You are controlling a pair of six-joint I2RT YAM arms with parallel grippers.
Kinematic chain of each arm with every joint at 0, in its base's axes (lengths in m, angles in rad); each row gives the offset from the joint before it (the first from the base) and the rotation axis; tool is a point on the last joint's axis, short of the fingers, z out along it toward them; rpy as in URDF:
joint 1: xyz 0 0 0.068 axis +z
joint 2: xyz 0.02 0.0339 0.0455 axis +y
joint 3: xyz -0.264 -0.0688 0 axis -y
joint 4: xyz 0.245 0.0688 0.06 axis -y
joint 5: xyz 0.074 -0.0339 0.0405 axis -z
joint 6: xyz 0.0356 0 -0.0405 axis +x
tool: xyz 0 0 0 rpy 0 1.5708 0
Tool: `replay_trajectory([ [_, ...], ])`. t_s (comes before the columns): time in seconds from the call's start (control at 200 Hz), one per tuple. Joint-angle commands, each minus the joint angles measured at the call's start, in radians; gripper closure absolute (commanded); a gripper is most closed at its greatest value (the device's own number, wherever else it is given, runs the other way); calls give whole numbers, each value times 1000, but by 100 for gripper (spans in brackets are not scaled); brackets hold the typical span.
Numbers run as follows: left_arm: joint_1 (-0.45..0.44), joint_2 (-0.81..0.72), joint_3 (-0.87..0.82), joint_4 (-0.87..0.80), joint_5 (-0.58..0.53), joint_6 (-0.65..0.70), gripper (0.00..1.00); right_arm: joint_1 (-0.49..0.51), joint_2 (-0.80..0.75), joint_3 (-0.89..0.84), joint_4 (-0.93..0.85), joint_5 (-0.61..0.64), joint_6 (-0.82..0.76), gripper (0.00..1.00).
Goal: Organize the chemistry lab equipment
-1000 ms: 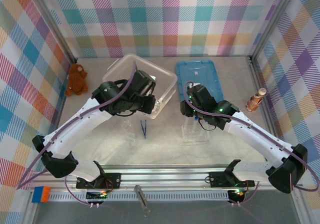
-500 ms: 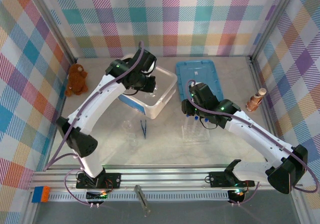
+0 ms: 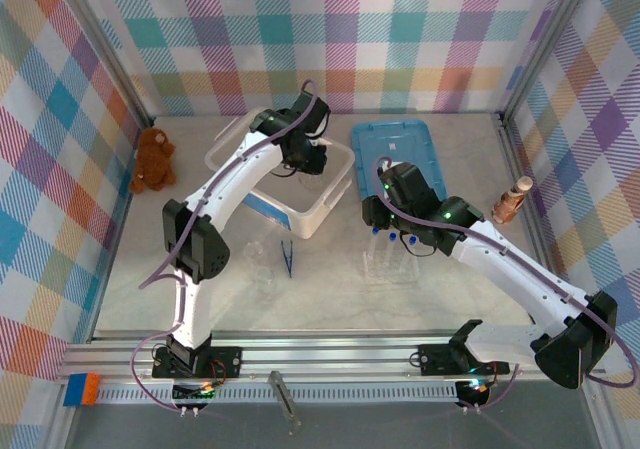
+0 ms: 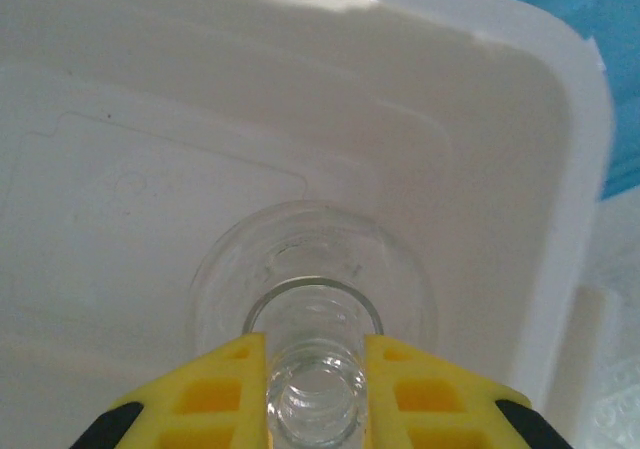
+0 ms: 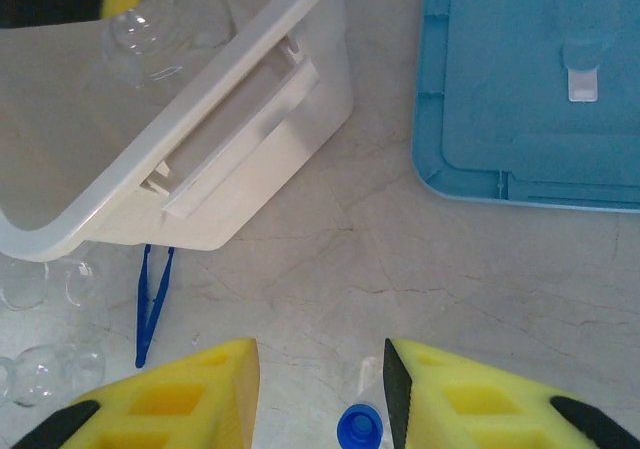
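Flask one, tweezers one, perhaps three caps

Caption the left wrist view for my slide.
Left claw grips a round clear flask by its neck over the white bin.

Arms: left arm and right arm, smooth white shells between bulky black joint housings.
Cables: thin purple cable along each arm.
Lights: small green light on a black housing of each arm.
End effectors: left end effector and right end effector, blocky yellow fingers with square recessed pockets, black behind.
Bases: black base brackets.
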Motion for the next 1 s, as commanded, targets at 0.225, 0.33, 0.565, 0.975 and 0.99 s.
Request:
replay_trajectory([
  [0.225, 47, 144, 99, 68, 38, 14, 86, -7, 12, 29, -11, -15, 8, 62],
  [0.33, 49, 179, 108, 84, 45, 9, 86, -6, 15, 34, -13, -17, 11, 62],
  [0.565, 59, 239, 120, 113, 62, 2, 86, -7, 18, 43, -22, -19, 15, 62],
  [0.975, 59, 286, 116, 150, 104, -15, 86, -7, 42, 48, -12, -23, 20, 62],
  [0.99, 60, 286, 116, 151, 105, -16, 86, -7, 43, 48, -11, -23, 20, 62],
])
